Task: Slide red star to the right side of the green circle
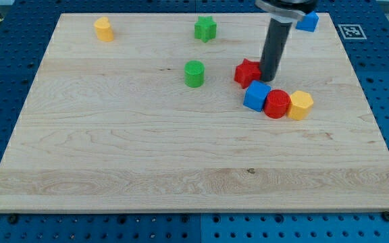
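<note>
One red star (247,72), flat, orientation unclear, touching my tip (269,79).

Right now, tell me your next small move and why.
Probably a short push toward the view's left: my tip sits against the red star on its right side, and the green circle lies further left with a gap between them.

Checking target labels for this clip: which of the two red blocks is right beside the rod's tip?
The red star, just left of my tip and apparently touching it. The red cylinder sits lower, wedged between the blue cube and a yellow block.
</note>
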`<action>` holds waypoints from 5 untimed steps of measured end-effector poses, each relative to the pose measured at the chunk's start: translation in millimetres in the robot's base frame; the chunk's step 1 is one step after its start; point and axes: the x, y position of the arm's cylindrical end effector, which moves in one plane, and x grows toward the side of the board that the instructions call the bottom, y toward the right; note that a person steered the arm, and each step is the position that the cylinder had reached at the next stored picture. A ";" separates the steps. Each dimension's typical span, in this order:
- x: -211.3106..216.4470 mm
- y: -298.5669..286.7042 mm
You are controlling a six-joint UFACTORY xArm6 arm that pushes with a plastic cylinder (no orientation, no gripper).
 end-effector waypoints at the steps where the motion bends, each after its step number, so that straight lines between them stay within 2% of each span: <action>1: -11.0 -2.8; 4: 4.3 -40.1; 5: -12.5 -51.1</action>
